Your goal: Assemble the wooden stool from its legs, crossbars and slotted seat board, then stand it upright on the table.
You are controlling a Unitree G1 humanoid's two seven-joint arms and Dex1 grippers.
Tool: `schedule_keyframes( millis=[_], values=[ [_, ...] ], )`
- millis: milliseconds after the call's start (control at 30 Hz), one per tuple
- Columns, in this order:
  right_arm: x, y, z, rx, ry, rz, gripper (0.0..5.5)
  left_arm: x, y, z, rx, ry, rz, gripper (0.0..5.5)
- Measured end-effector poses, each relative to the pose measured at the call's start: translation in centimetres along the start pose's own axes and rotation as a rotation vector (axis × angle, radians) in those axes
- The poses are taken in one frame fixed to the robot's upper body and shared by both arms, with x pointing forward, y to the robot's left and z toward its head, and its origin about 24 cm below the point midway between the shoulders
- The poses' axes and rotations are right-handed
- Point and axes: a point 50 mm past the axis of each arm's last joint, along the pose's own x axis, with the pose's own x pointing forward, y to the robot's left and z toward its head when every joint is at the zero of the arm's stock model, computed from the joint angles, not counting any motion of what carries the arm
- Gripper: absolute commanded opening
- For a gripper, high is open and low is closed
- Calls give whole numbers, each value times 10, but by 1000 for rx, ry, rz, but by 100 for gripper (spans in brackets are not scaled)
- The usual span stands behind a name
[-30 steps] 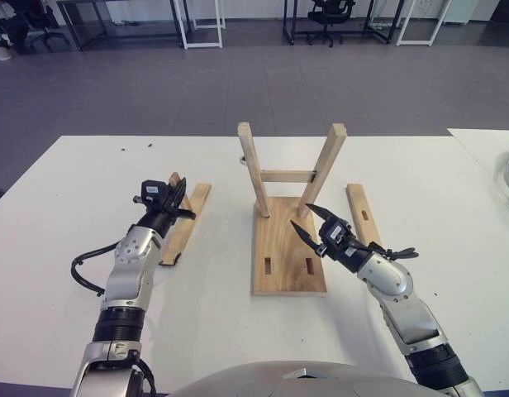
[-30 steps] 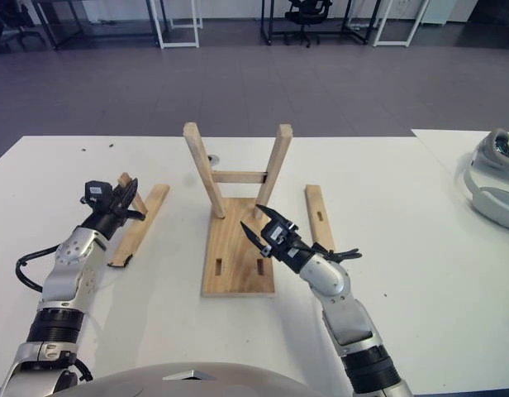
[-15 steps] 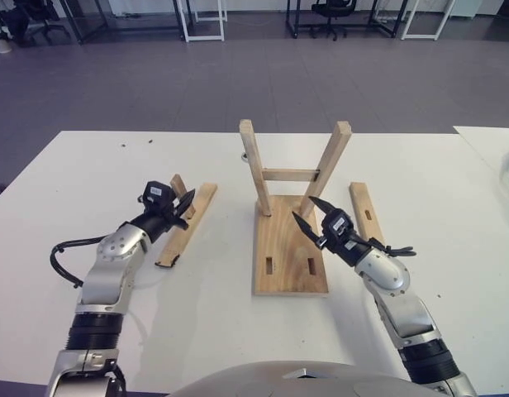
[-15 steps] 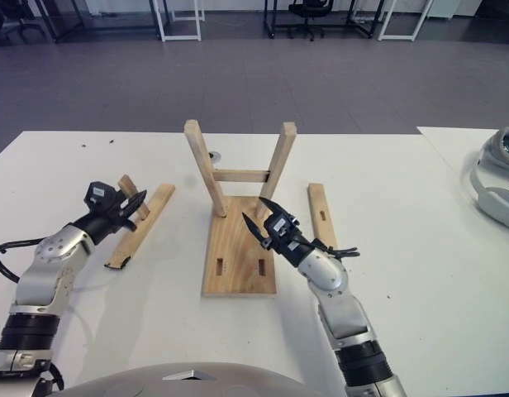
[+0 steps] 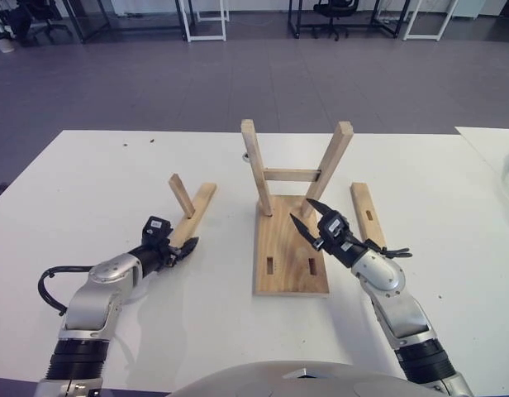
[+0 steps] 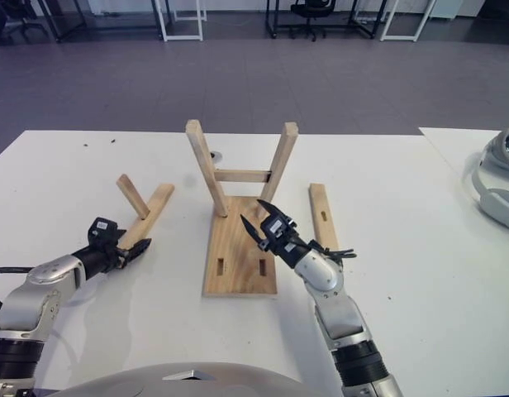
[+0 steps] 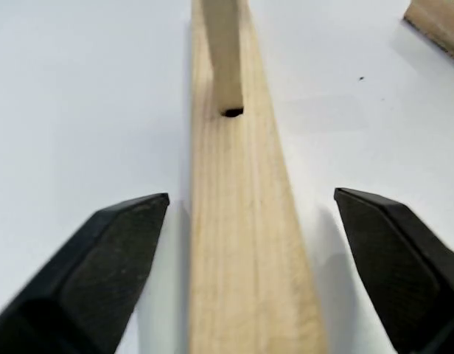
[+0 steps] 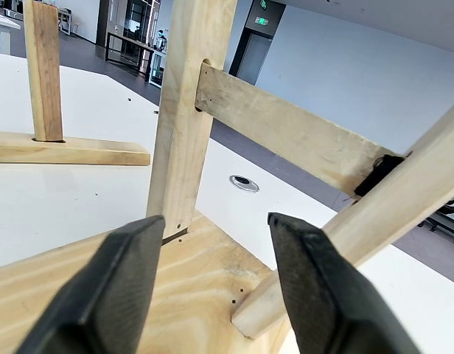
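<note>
A white table (image 5: 114, 182) holds a half-built wooden stool. The seat board (image 5: 283, 240) lies flat at the centre, with two legs (image 5: 256, 168) standing in its far slots, joined by a crossbar (image 5: 290, 175); its two near slots (image 5: 269, 265) are empty. On the left a third leg (image 5: 197, 211) lies flat, with a short crossbar (image 5: 181, 195) rising from its far part. On the right a fourth leg (image 5: 367, 215) lies flat beside the board. The left gripper (image 5: 187, 249) sits low at the near end of the third leg, jaws open, one finger on each side of the wood and neither touching it. The right gripper (image 5: 302, 211) is open and empty, hovering just above the board's right half, near the foot of the right standing leg. The step in hand appears to be grasping the third leg. To do it well, the left gripper should likely close squarely across the leg's width, centred so the wood does not twist, and hold firmly, since the upright crossbar puts weight away from the grip and may tip the piece once lifted. The right gripper seems free to leave the frame and move up to the third leg once it is lifted
</note>
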Motion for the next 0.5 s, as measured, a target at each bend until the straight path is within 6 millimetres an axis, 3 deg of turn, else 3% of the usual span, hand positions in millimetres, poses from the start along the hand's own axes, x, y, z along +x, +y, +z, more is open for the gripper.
schedule_keyframes(
  millis=[133, 233, 500],
  values=[
    [0, 4, -1, 1, 5, 12, 261, 0, 2, -5, 32, 36, 16, 440],
    [0, 4, -1, -1, 7, 14, 261, 0, 9, -10, 114, 77, 54, 384],
    [0, 4, -2, -13, 15, 8, 261, 2, 5, -10, 99, 47, 28, 220]
  ],
)
